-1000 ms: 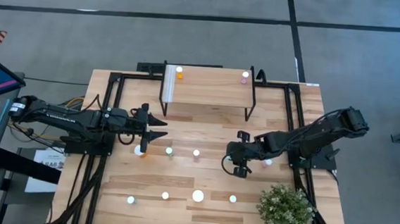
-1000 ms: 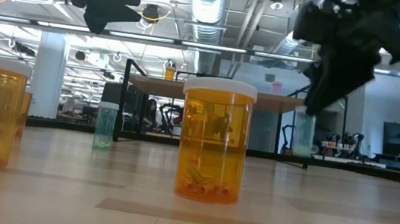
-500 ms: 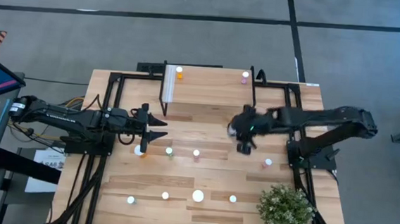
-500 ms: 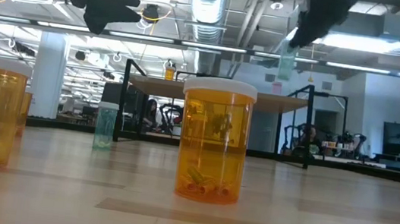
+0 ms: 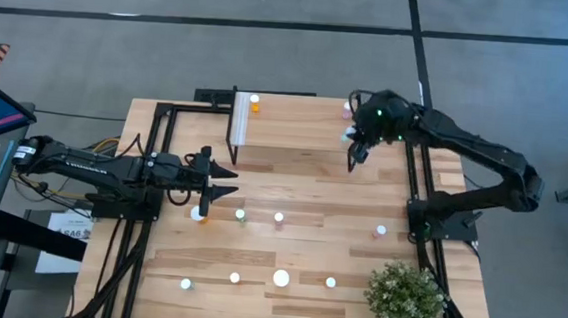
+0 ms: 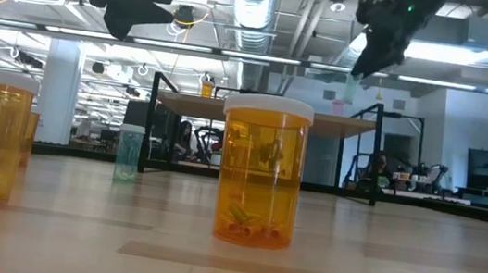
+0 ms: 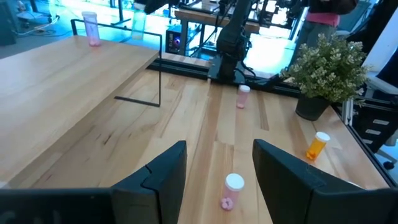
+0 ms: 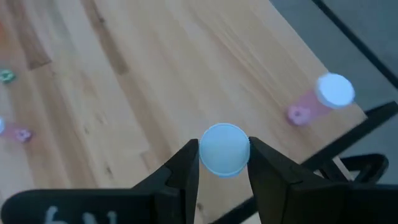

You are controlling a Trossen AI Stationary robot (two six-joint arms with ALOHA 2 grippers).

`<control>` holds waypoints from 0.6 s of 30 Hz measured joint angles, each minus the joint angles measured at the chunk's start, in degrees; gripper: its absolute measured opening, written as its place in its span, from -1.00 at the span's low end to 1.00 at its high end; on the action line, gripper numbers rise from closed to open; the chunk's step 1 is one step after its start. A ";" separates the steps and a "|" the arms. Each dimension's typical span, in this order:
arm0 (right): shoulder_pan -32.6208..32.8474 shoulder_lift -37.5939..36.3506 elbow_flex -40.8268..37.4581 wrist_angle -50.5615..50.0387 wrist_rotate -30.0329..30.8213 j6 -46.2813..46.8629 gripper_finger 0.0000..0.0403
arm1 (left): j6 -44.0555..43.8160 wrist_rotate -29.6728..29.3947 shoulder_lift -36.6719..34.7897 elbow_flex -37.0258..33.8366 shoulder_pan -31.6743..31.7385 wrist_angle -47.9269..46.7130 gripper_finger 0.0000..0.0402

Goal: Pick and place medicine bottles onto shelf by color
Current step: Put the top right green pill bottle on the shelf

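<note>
Gripping a white-capped bottle [image 8: 224, 150], the right gripper [image 5: 355, 144] hangs above the shelf [image 5: 297, 120] edge near a pink bottle [image 8: 322, 99]; left gripper [image 7: 214, 163] spread

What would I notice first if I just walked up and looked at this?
Probably the right end effector in the air over the shelf's right end, pinching a white-capped bottle close to a pink bottle already standing there. Next, the big orange bottle filling the middle of the low view. The left end effector waits, open, over the table's left side.
</note>
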 joint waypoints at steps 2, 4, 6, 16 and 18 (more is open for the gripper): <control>-2.19 0.90 0.00 -0.02 -1.14 -0.63 -0.33 | 0.00 -0.08 0.00 0.00 0.00 0.00 -0.15; -3.67 1.77 -0.02 0.31 -1.21 -0.91 -0.33 | 0.07 -0.08 0.00 0.00 0.00 0.00 -0.15; -4.58 2.71 -0.03 0.59 -1.23 -1.60 -0.33 | 0.38 -0.08 0.00 0.00 0.00 0.00 -0.15; -6.06 6.16 0.02 2.85 -2.52 -2.37 -0.33 | 0.46 -0.06 0.00 0.00 -0.01 0.00 -0.15; -6.15 6.59 0.02 3.41 -2.69 -2.32 -0.33 | 0.46 -0.07 0.00 0.00 -0.01 -0.02 -0.15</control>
